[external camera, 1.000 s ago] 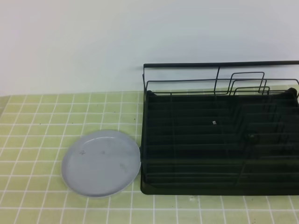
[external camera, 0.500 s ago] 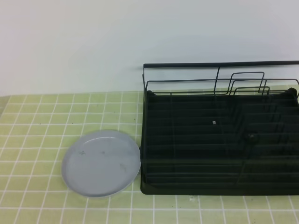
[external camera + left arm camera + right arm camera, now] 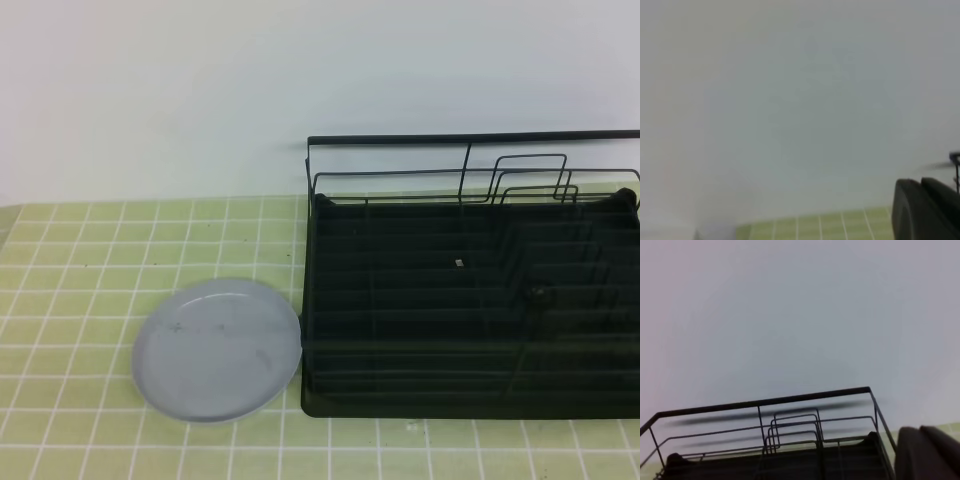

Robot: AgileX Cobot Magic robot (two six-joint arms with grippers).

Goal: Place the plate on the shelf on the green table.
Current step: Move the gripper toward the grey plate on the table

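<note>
— If asking after the plate: lies flat on the green table, rim up, just left of the shelf, right edge at the tray's left side. Touching or a hair apart, cannot tell.

— Why flat and not racked?

— Looks like a starting layout. Not yet picked up, so the whole task ahead, by my reckoning. Set close to the shelf, probably to keep the carry short.

— And the shelf itself?

— Stands square on the table at the right, tall rail at the back, upright dividers toward the right end, with only a tiny pale speck showing on the tray. Plenty of room on the left half for a flat landing. For slotting between wires, tilt on edge first.

— Left gripper?

— Clenched, grasping nothing. Seen only as a dark tip low in the wrist view's right corner, raised and aimed at the blank wall, well apart from the plate.

— Right gripper?

— Same: pinched closed, empty, facing the shelf's rail. Absent from the high view, like the other; likely parked, awaiting the reach.

— Brands, labels, writing?

— None readable. Faint scuff-like marks on the plate, no lettering. Speck too small to tell.
</note>
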